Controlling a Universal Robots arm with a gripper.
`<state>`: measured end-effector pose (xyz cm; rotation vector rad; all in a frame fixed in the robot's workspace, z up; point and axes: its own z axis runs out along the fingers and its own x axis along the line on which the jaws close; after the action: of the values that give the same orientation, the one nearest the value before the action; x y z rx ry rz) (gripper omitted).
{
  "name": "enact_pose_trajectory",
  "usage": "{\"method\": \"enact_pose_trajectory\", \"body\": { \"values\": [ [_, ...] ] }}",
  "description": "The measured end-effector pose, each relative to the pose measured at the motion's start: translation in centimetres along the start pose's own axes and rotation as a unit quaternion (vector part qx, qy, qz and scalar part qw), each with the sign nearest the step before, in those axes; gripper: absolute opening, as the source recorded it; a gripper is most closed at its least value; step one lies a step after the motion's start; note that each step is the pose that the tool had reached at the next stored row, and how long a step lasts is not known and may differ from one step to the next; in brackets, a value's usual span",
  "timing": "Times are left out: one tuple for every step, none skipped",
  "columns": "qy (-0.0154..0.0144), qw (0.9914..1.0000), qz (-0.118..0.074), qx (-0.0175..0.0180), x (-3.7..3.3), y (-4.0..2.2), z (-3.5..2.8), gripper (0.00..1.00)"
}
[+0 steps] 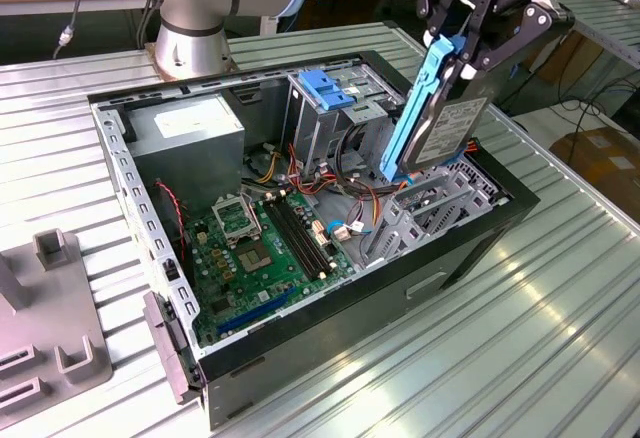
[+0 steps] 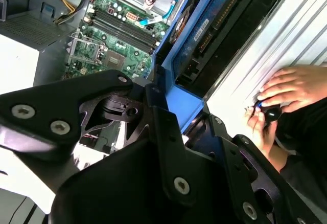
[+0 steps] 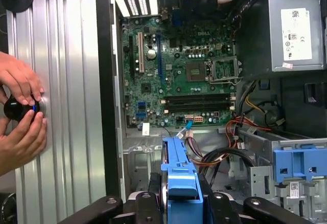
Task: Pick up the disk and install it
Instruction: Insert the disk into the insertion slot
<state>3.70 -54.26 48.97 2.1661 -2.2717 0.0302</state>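
The gripper (image 1: 458, 50) is pinching the disk (image 1: 452, 136) by its top end. In the exterior view the disk hangs tilted (nearly on edge) over the open computer case (image 1: 470, 250), roughly 2 o'clock from the motherboard (image 1: 250, 248).

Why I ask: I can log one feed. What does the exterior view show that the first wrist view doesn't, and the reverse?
Exterior view: the arm's base, a grey fixture on the table, and the disk with its white label showing, tilted above the case. First wrist view: a person's hands on a black knob beside the case. Both: the gripper clamping the disk, the motherboard, the power supply.
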Motion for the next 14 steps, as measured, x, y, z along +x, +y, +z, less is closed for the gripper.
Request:
{"method": "enact_pose_trajectory", "body": {
  "values": [
    [0.0,1.0,0.0,0.0011,0.04,-0.17,0.03,0.37],
    [-0.0001,1.0,-0.001,0.0022,0.08,-0.24,0.07,0.37],
    [-0.0003,0.99999,-0.001,0.004,0.12,-0.29,0.12,0.37],
    [-0.0003,0.99998,-0.001,0.0055,0.14,-0.33,0.16,0.37],
    [-0.0003,0.99998,-0.002,0.0066,0.16,-0.43,0.23,0.37],
    [-0.0004,0.99998,-0.002,0.0068,0.17,-0.55,0.28,0.37],
    [-0.0003,0.99998,-0.002,0.0068,0.19,-0.84,0.42,0.37],
    [-0.0003,0.99997,-0.002,0.0068,0.18,-1.25,0.57,0.37],
    [-0.0004,0.99997,-0.002,0.0069,0.18,-1.48,0.7,0.37],
    [-0.0004,0.99997,-0.002,0.0068,0.19,-1.64,0.82,0.37],
    [-0.0003,0.99997,-0.003,0.0068,0.26,-1.72,0.95,0.37],
    [-0.0003,0.99997,-0.002,0.0068,0.37,-1.76,1.09,0.37],
    [-0.0004,0.99997,-0.002,0.0068,0.5,-1.77,1.29,0.37],
    [-0.0004,0.99997,-0.002,0.0069,0.65,-1.78,1.47,0.37]
  ]
}}
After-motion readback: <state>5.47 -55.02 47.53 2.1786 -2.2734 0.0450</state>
